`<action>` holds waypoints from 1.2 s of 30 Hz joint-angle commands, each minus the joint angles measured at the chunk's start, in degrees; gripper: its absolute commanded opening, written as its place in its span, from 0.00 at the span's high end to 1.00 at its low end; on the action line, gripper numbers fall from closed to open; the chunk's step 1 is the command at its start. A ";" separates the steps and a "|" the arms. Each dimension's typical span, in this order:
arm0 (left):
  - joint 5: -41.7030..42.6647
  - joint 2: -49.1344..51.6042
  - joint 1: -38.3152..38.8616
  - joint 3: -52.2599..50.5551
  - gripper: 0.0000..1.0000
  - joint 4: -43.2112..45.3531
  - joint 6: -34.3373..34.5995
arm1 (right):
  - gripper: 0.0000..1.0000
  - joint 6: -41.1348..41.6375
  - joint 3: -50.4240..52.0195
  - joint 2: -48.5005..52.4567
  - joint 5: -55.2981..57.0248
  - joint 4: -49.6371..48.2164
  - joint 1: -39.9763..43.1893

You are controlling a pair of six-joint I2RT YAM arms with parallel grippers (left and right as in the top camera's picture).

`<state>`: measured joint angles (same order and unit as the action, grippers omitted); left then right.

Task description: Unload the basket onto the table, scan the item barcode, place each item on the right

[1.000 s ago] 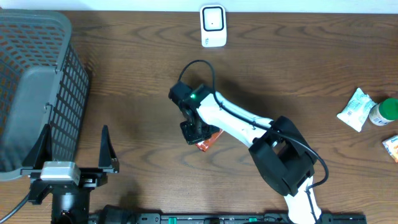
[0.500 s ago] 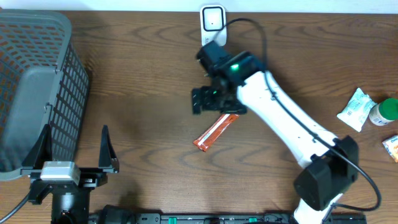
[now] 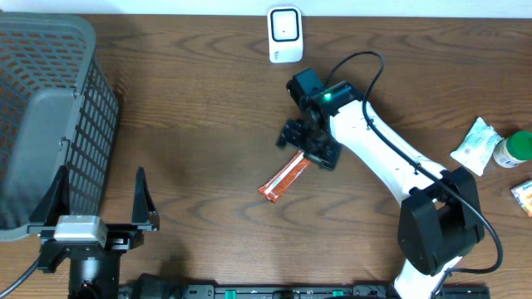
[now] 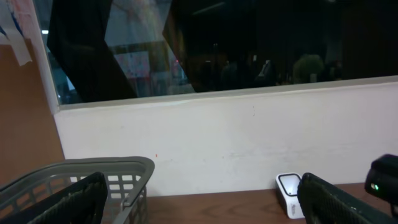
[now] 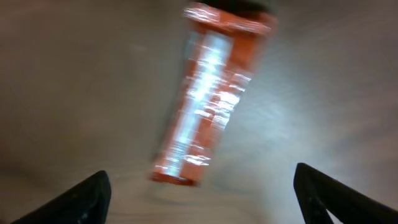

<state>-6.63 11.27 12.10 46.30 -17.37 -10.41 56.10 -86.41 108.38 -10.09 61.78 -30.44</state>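
The item, a long orange snack packet (image 3: 283, 180), lies flat on the wooden table, slanted up to the right. The right wrist view shows it blurred (image 5: 208, 93), lying ahead of the fingers. My right gripper (image 3: 307, 143) hovers over the packet's upper right end, open, with nothing between its fingers (image 5: 202, 199). The white barcode scanner (image 3: 284, 33) stands at the table's far edge, and the left wrist view shows it too (image 4: 289, 194). My left gripper (image 3: 100, 203) rests open at the near left (image 4: 199, 205).
A grey mesh basket (image 3: 50, 108) fills the left side; its rim (image 4: 124, 171) is in the left wrist view. At the right edge lie a white packet (image 3: 475, 145), a green-capped bottle (image 3: 515, 149) and a small orange packet (image 3: 524, 197).
The right gripper opened and let go of the orange packet, which now lies on the table. It rose toward the scanner, then shifted slightly right. The left arm is still.
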 commanded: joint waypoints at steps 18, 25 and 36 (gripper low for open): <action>-0.44 0.37 -0.24 -2.93 0.02 0.22 -0.26 | 0.23 10.95 -14.60 14.56 -2.86 8.68 -0.42; -0.44 0.37 -0.24 -3.34 0.02 0.22 -0.24 | 0.29 13.35 -17.09 18.64 -3.61 9.53 -1.29; -0.46 0.37 -0.24 -3.34 0.02 0.20 -0.26 | 0.39 13.33 -17.09 26.36 -4.90 8.52 -2.05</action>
<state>-6.63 11.51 12.10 43.40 -17.39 -10.41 68.64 -102.89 132.88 -15.84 70.61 -32.53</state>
